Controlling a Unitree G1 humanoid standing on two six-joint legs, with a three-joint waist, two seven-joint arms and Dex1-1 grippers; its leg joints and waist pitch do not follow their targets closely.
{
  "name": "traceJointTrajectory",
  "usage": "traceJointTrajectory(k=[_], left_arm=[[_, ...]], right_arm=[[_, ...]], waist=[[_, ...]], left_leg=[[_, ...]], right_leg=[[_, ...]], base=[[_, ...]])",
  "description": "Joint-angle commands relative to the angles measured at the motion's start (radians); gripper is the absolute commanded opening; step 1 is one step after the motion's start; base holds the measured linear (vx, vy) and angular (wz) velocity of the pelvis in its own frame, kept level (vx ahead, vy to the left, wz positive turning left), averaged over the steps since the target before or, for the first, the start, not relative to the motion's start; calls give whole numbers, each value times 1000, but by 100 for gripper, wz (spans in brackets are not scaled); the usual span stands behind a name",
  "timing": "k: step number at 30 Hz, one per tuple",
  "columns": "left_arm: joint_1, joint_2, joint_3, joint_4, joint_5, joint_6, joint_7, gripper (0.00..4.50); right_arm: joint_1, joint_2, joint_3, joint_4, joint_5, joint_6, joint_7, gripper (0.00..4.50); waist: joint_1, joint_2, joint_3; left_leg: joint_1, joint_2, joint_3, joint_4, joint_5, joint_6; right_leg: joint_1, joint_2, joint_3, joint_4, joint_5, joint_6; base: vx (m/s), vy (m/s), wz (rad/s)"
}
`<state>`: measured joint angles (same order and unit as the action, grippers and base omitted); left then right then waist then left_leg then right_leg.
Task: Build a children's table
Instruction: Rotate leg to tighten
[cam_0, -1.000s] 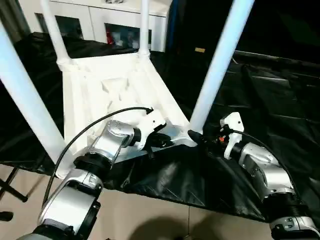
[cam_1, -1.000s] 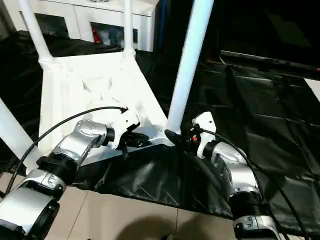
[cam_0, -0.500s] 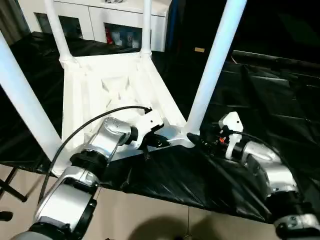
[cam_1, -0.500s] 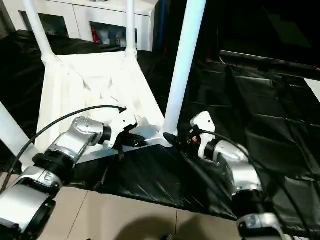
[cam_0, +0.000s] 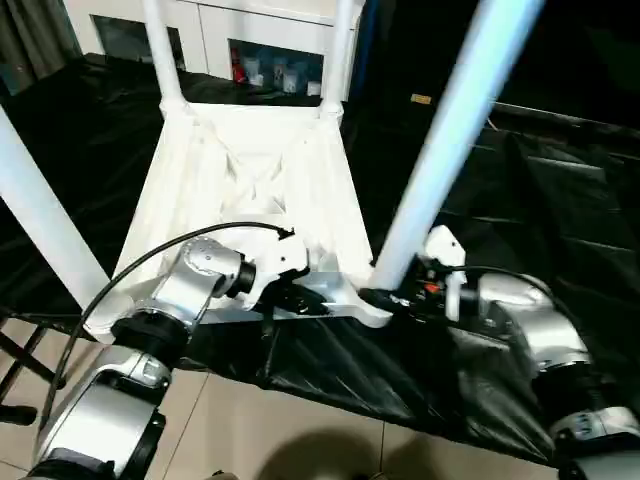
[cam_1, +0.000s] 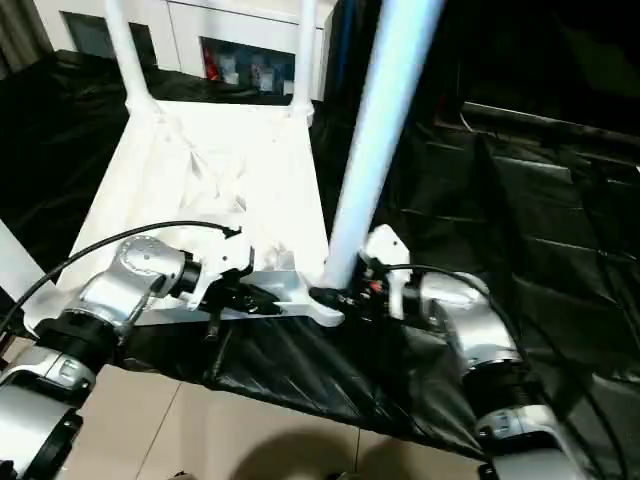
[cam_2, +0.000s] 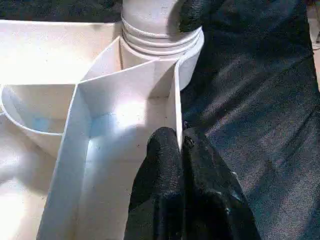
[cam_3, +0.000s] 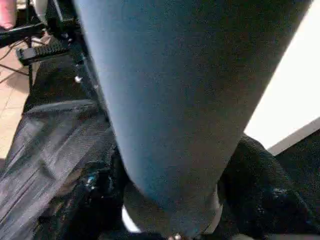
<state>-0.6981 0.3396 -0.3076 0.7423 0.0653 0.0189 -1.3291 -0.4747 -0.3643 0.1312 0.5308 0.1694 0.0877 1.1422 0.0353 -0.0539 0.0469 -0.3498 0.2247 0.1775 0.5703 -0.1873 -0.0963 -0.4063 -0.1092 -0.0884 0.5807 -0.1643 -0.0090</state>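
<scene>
Left wrist view: left gripper pinches children's table rib.

You see two silver, rounded forearms with black ring joints at lower left and lower right of the head views. A black cable loops over the left forearm to a white wrist housing; the left gripper has matte black fingers. The right gripper carries a white housing with small red-orange marks.
</scene>
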Motion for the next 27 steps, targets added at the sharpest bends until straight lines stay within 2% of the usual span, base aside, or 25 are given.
traceJointTrajectory(k=[1, 6, 12, 15, 16, 18, 19, 20, 21, 22, 23, 24, 25, 26, 27], left_arm=[[24, 3, -36, 25, 8, -16, -77, 0], [24, 12, -32, 23, 8, -14, -76, 0], [16, 2, -31, 38, 14, 23, -32, 0], [6, -32, -25, 58, 31, 73, 61, 0], [2, -52, -21, 65, 40, 92, 108, 0], [-1, -83, -18, 73, 46, 114, 163, 0], [-1, -97, -17, 75, 48, 122, 185, 0], [-3, -121, -13, 79, 50, 134, 225, 0], [-4, -156, -11, 85, 53, 149, 271, 0], [-8, -197, -7, 95, 54, 164, 329, 0], [-11, -232, -5, 104, 55, 179, 370, 0], [-14, -259, -8, 110, 57, 189, 397, 0], [-23, -296, -14, 124, 66, 198, 440, 0], [-25, -304, -17, 129, 70, 199, 449, 0], [-29, -313, -23, 135, 75, 200, 456, 0]], right_arm=[[-13, -33, 10, 8, -1, 15, 20, 240], [-11, -41, 32, 24, -13, 3, 49, 210], [8, -22, 36, 36, -19, 13, 44, 200], [43, 21, 20, 42, -15, 40, -52, 199], [55, 42, 13, 49, -26, 38, -117, 199], [66, 73, 6, 65, -48, 36, -217, 199], [69, 86, 3, 70, -54, 38, -251, 199], [74, 109, -6, 77, -57, 37, -303, 199], [76, 146, -24, 89, -56, 52, -380, 199], [74, 187, -41, 104, -57, 56, -461, 199], [69, 223, -55, 120, -59, 59, -533, 199], [60, 253, -63, 137, -65, 67, -595, 199], [36, 295, -71, 169, -78, 74, -683, 199], [27, 306, -72, 178, -82, 75, -705, 199], [15, 319, -74, 191, -82, 77, -726, 199]], waist=[[0, -5, -63], [1, -8, -63], [1, -7, -65], [0, -8, -62], [0, -6, -58], [-1, -7, -57], [-5, -9, -51], [-7, -10, -52], [-12, -12, -49], [-14, -12, -49], [-20, -6, -49], [-25, -9, -47], [-42, 3, -43], [-51, 8, -43], [-62, 0, -44]], left_leg=[[0, 9, 14, -57, -148, 93], [0, 9, 13, -58, -168, 73], [0, 8, 13, -57, -154, 72], [0, 9, 13, -59, -171, 64], [3, 9, 11, -63, -224, 45], [7, 9, 11, -65, -255, 27], [12, 5, 8, -67, -315, 13], [12, 4, 4, -67, -334, 5], [14, 2, -3, -69, -396, -7], [16, 0, -4, -68, -406, -9], [19, 1, -9, -71, -424, -20], [17, 0, -12, -73, -439, -22], [25, -5, -22, -70, -518, -30], [36, -5, -25, -67, -547, -28], [33, -7, -28, -64, -557, -23]], right_leg=[[58, -30, 43, -41, -134, -259], [54, -30, 43, -45, -192, -234], [55, -28, 43, -41, -156, -242], [53, -28, 44, -46, -180, -238], [50, -29, 42, -56, -254, -219], [45, -29, 42, -64, -316, -195], [38, -28, 39, -76, -414, -168], [40, -29, 38, -77, -452, -152], [35, -29, 30, -95, -578, -95], [32, -29, 29, -100, -602, -80], [29, -31, 26, -105, -615, -71], [30, -28, 19, -109, -631, -61], [27, -25, -5, -131, -708, -20], [24, -27, -14, -140, -707, -19], [29, -26, -26, -149, -711, -8]], base=[[0, 0, 0], [0, 0, 0], [0, 0, 0], [0, 0, 0], [0, 0, 0], [0, 0, 0], [0, 0, 0], [-51, 3, -1], [-53, 5, -5], [-53, 5, -5], [0, 0, 0], [-59, 24, -11], [-59, 24, -11], [-61, 41, -9], [-48, 51, -4]])
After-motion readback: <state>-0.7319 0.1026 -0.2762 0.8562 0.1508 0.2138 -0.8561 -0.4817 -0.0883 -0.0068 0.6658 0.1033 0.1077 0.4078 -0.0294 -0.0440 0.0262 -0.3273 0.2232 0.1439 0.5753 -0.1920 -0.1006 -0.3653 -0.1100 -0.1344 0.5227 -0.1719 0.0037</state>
